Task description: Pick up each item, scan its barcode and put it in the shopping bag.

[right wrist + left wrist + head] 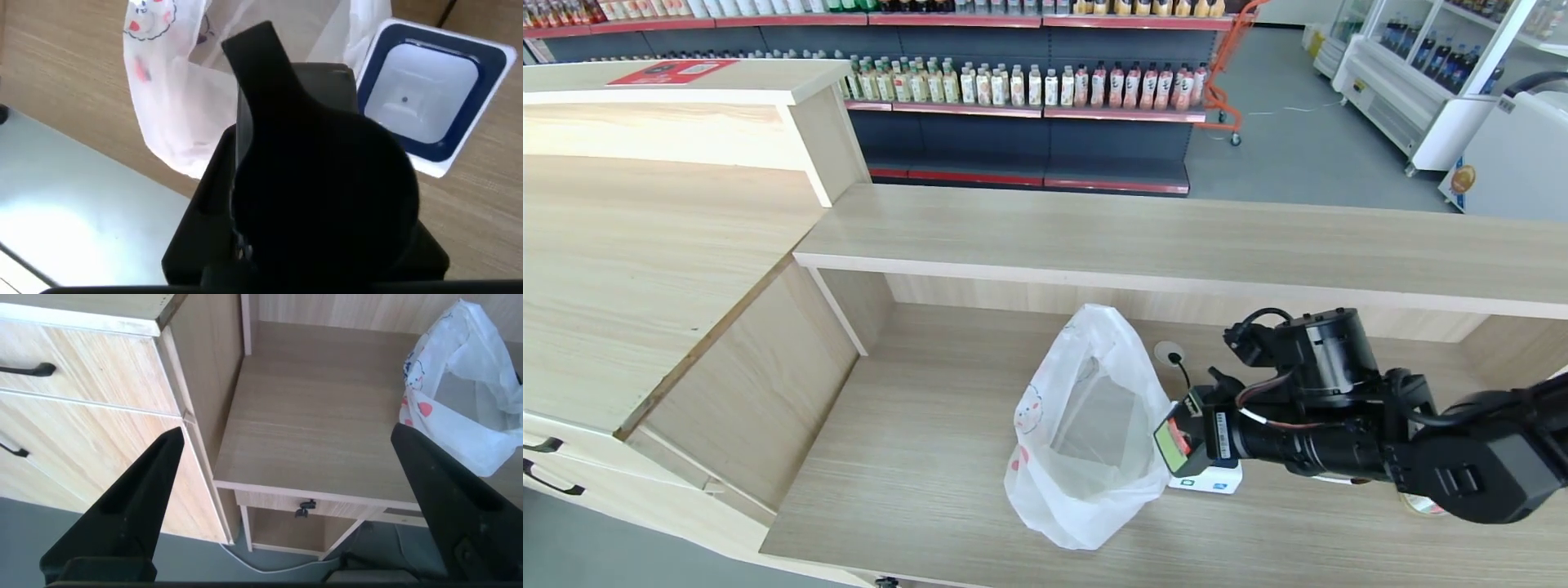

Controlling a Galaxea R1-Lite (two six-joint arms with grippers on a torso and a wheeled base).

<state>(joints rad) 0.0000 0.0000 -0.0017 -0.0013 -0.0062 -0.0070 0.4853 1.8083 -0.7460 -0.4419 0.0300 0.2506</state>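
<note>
Green-faced, red-edged packet [1174,447] at the bag's rim
Right gripper [1186,439] grips it above the scanner [1215,483], just beside the open white shopping bag [1086,490]; left gripper [288,439] spread wide, empty, over bare counter [915,457].

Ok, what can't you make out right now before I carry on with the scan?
Item at the right gripper: head view shows just a green-and-red face; a dark shape covers it in the right wrist view; no barcode visible.
Scanner: head view, mostly under the right arm.
Shopping bag bottom: head view, behind its own folds.
Round object under the right arm: mostly covered.
</note>
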